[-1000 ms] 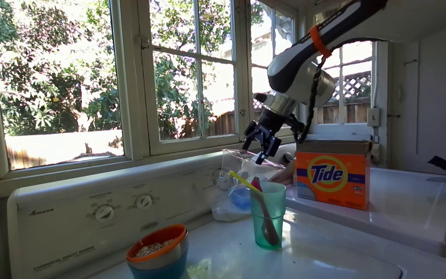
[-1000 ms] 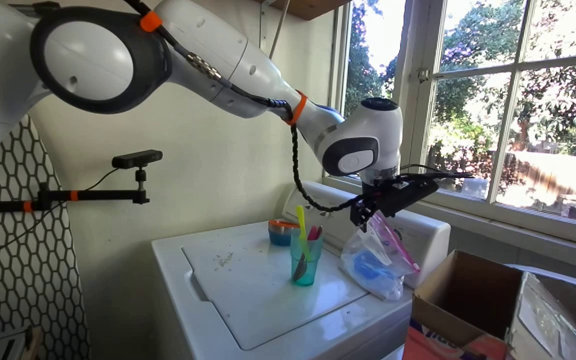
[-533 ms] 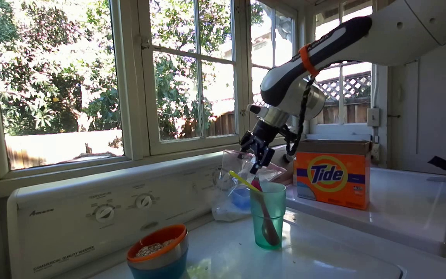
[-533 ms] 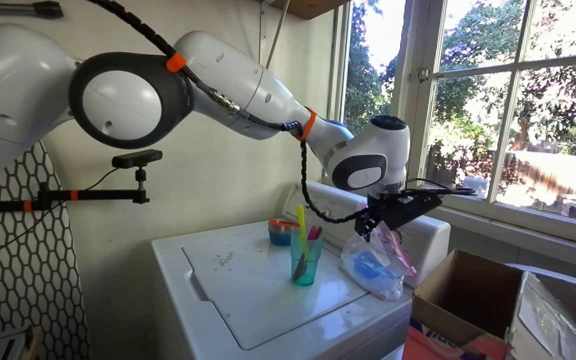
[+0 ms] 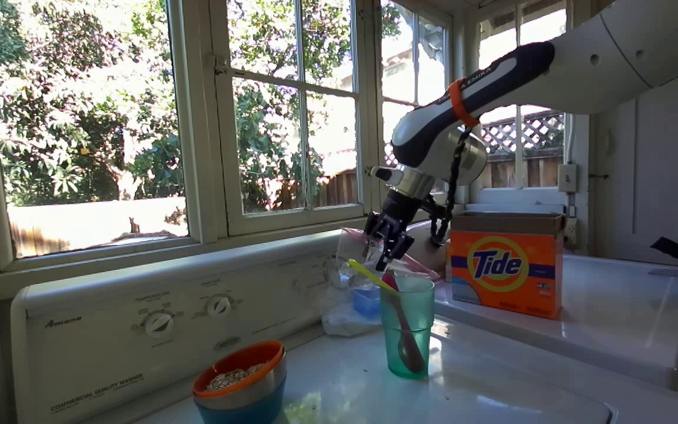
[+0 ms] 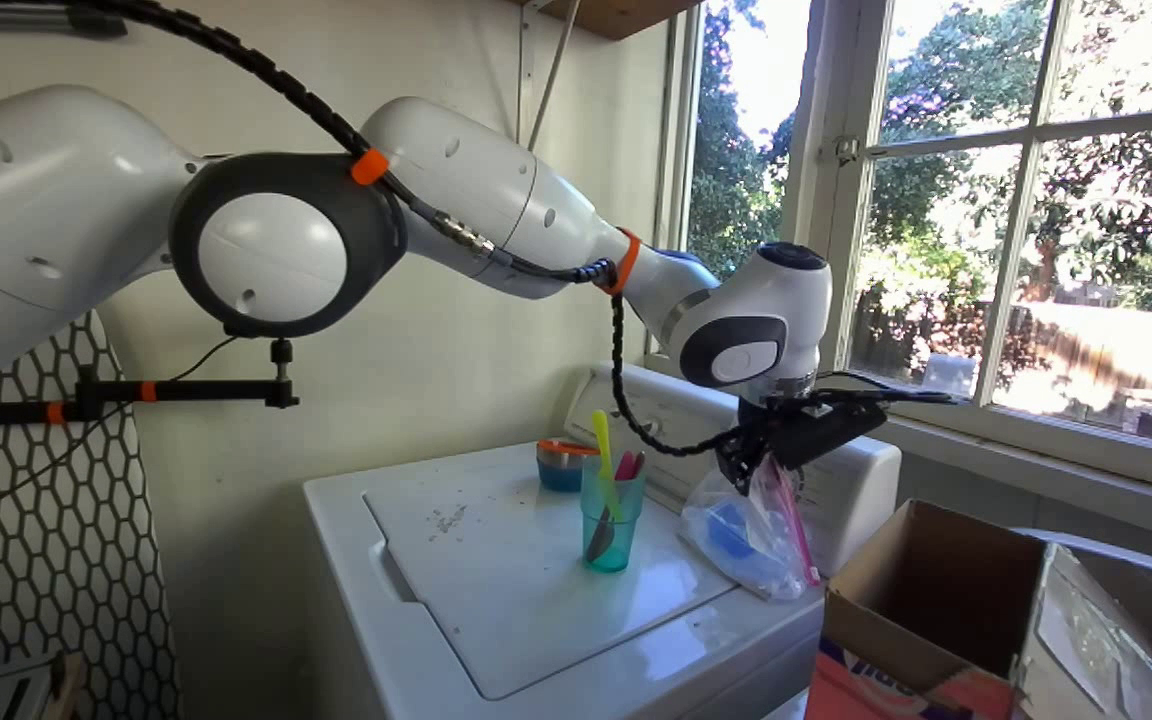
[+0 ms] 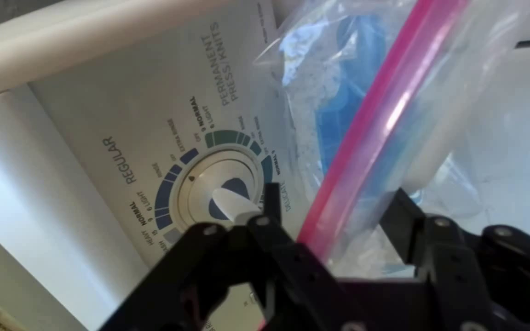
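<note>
Wrist view: the end effector (image 7: pixel 336 202) has its jaws parted partway and clamped on nothing, with the pink-edged plastic bag (image 7: pixel 377 122) between them, the bag sitting on the washing machine (image 6: pixel 526 600) near the green cup (image 6: pixel 622 540) in both exterior views.

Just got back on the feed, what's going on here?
The tool is at a clear zip bag on the washer. Its jaws stand apart with the pink zip between them; no firm grip shows, and whether it touches the bag is hard to tell. A blue object lies inside. A teal cup of utensils stands upright nearby, as does an open Tide box.
</note>
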Motion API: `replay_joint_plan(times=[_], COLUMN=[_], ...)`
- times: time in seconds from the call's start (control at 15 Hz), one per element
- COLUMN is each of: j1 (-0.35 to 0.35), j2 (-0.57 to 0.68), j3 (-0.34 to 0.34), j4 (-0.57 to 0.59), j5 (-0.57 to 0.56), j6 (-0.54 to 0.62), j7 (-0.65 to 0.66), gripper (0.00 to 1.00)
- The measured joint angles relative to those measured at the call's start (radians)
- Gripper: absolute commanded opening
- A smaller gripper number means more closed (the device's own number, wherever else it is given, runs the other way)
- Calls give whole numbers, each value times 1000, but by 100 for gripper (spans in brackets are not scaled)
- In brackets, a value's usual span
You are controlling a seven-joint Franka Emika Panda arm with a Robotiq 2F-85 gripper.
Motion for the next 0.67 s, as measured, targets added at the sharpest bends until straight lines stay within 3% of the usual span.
replay_joint_plan(times=[0.2,0.27,0.67], j1=[0,0,0], j2=[3,3,-7], j3=[-6,-7,-9], j4=[26,33,65], j5=[-17,-21,-32], j6=[-70,-88,-104], j7=[0,-1,-8], gripper=[4,1,1])
